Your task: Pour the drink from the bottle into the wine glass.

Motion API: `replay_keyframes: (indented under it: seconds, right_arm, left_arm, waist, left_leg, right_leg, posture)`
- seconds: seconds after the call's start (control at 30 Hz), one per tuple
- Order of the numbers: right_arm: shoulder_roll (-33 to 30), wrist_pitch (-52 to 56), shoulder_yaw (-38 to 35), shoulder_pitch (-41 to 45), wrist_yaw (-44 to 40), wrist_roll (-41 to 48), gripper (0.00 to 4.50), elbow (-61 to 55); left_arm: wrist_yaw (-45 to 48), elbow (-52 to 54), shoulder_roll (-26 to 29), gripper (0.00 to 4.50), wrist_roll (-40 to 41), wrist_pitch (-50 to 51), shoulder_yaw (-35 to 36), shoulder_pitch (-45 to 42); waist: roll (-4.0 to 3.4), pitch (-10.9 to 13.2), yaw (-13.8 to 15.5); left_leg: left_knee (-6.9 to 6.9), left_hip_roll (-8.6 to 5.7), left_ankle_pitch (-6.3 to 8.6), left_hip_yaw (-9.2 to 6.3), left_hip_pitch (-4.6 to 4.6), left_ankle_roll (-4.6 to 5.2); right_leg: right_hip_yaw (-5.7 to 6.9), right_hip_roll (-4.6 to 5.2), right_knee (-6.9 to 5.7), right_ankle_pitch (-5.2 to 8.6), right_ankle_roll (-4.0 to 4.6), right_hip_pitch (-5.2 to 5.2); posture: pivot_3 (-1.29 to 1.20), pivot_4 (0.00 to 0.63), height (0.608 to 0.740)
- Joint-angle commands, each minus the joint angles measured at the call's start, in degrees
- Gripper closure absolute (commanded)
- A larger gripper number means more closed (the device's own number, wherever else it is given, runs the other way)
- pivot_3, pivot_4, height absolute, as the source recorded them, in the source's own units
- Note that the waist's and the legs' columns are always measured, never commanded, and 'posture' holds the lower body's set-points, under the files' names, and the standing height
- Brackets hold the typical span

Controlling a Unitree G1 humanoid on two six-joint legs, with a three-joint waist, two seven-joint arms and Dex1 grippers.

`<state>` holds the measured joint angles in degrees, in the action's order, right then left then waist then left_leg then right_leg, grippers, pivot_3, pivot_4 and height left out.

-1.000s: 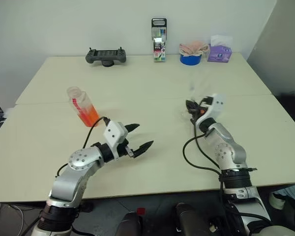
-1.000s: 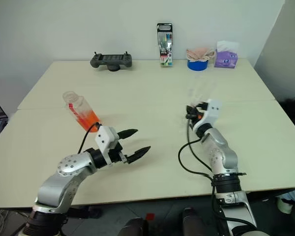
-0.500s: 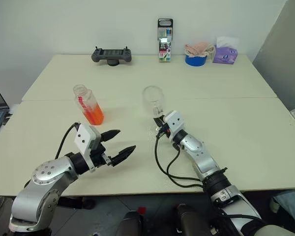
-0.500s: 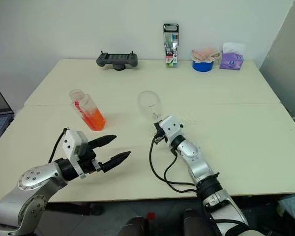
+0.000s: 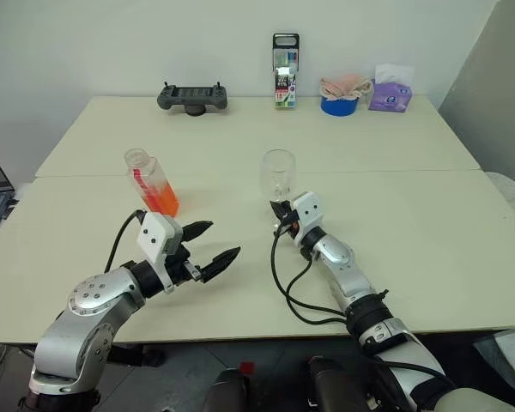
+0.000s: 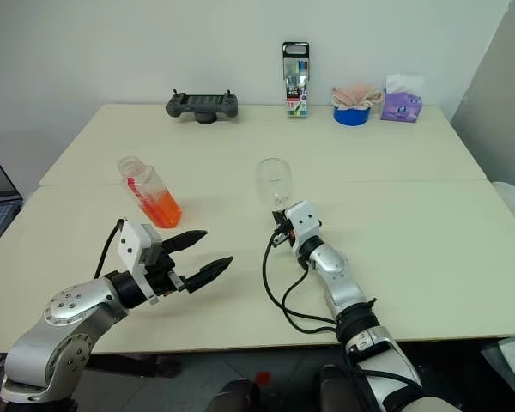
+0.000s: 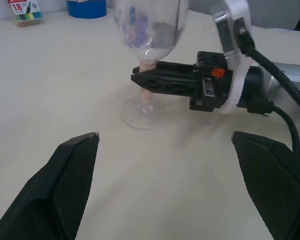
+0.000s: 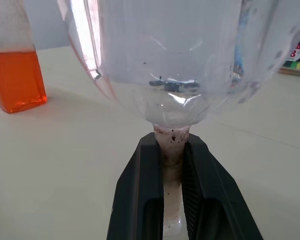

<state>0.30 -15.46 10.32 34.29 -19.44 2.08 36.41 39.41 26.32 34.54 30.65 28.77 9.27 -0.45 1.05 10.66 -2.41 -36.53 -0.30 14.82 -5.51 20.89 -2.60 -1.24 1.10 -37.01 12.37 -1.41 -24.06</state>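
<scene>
Right wrist view: the wine glass (image 8: 165,65) is clamped at its stem by the right end effector (image 8: 171,185), steadying it upright on the worktop (image 5: 412,223). The bottle (image 5: 152,182) stands at nine o'clock of it, near the wide-open, empty left end effector (image 5: 213,243).

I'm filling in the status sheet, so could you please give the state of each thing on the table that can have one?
wine glass: upright, empty, stem clamped.
bottle: upright, uncapped, part full of orange drink.
right gripper: shut on the stem.
left gripper: open, holding nothing.
</scene>
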Motion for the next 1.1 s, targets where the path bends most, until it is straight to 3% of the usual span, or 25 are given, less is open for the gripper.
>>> replay_keyframes:
  seconds: [0.03,0.3,0.47,0.6,0.87,0.97,1.1]
  right_arm:
    - [-1.09,1.24,0.79,-1.87,-1.29,-1.92,4.31,0.09]
    - [-1.51,3.92,0.0,-1.92,-2.57,-1.93,1.7,-1.26]
    - [-3.21,5.7,0.4,-3.48,-5.23,-1.71,1.7,-5.61]
    - [-7.64,10.33,0.56,-8.21,-9.25,-1.03,1.7,-15.91]
    - [-25.21,27.37,-4.99,-18.96,-20.7,7.96,1.7,-47.81]
    - [-33.29,35.35,-9.69,-17.26,-25.68,14.01,1.7,-55.18]
    - [-40.58,49.02,-15.2,-5.25,-29.39,25.42,1.7,-58.33]
  left_arm:
    - [-0.18,0.75,-0.06,0.0,-0.39,-1.43,0.56,-0.07]
    - [-1.62,-1.89,-1.41,0.0,-2.01,-3.21,1.08,-0.21]
    - [-4.18,-5.15,-3.46,0.0,-5.08,-7.56,1.97,-0.4]
    - [-9.56,-9.03,-6.52,0.0,-8.06,-12.7,4.97,-0.72]
    - [-21.8,-12.6,-13.28,0.0,-12.53,-17.77,10.74,0.99]
    - [-24.54,-13.55,-14.68,0.0,-14.46,-19.22,10.33,-0.56]
    - [-27.12,-16.81,-14.78,0.0,-14.92,-19.74,10.95,-5.66]
  waist:
    - [0.01,-0.01,0.02]
    - [0.02,-0.02,0.02]
    - [0.02,-0.02,0.03]
    - [0.02,-0.02,0.36]
    - [0.04,-0.01,0.74]
    - [0.1,0.01,0.73]
    - [0.1,0.1,0.59]
  left_leg:
    - [0.0,0.0,0.0,0.0,0.0,0.0]
    - [0.0,0.0,0.0,0.01,-0.01,0.0]
    - [0.01,0.0,0.0,0.0,0.01,0.0]
    - [0.01,-0.02,0.0,-0.01,0.04,0.0]
    - [-0.06,-0.05,0.01,0.0,0.07,-0.02]
    - [-0.12,-0.06,0.02,-0.03,0.09,-0.02]
    - [-0.21,-0.06,0.03,-0.03,0.13,-0.03]
  right_leg:
    - [0.0,0.0,0.01,0.0,0.0,0.0]
    - [-0.01,0.0,0.0,0.0,0.0,0.0]
    - [0.0,0.0,0.01,0.0,0.0,-0.01]
    - [0.0,0.04,0.03,0.0,0.0,-0.01]
    - [0.02,0.1,0.07,0.0,-0.03,0.01]
    - [0.07,0.08,0.07,0.01,-0.03,0.03]
    - [0.09,0.07,0.02,-0.03,0.0,0.03]
  posture:
    - [0.0,0.15,0.74]
    - [0.0,0.15,0.74]
    - [0.0,0.15,0.74]
    - [0.0,0.15,0.74]
    - [0.0,0.15,0.74]
    - [0.0,0.15,0.74]
    - [0.0,0.15,0.74]
